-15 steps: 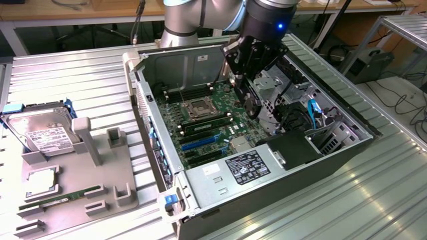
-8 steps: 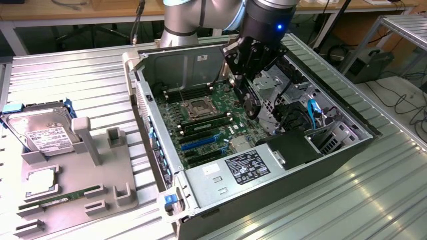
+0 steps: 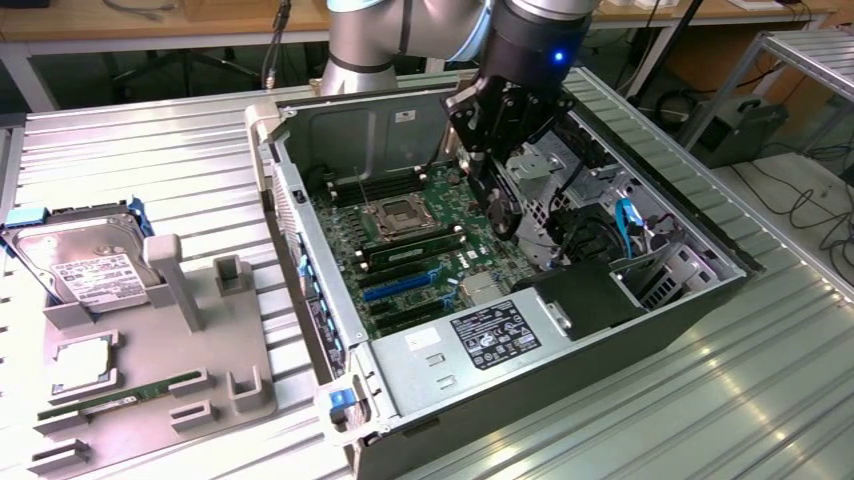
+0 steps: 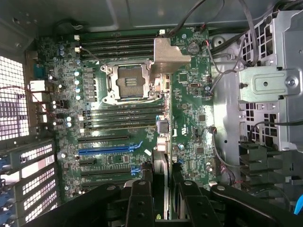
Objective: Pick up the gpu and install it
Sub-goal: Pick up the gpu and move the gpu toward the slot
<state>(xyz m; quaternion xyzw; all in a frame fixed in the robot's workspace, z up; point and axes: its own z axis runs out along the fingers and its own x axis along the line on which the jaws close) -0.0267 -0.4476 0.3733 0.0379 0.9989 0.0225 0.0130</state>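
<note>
My gripper (image 3: 489, 165) hangs inside the open computer case (image 3: 287, 200), above the green motherboard (image 3: 414, 255). It is shut on the gpu (image 3: 503, 215), a thin dark card held on edge. In the wrist view the gpu (image 4: 161, 161) runs edge-on out from between the black fingers (image 4: 141, 201) of my gripper (image 4: 162, 205). Its silver bracket (image 4: 169, 54) is at the far end, beside the empty CPU socket (image 4: 129, 82). The card hovers clear of the board. The blue expansion slot (image 4: 110, 151) lies off to one side of it, also visible as the blue slot (image 3: 400, 285).
A drive cage (image 3: 547, 170) and loose cables (image 3: 625, 225) crowd the case on the exterior view's right; the power supply (image 3: 491, 335) fills its near end. Outside, a grey fixture (image 3: 200, 330) carries a hard drive (image 3: 83, 265), a CPU (image 3: 83, 362) and a RAM stick (image 3: 123, 394).
</note>
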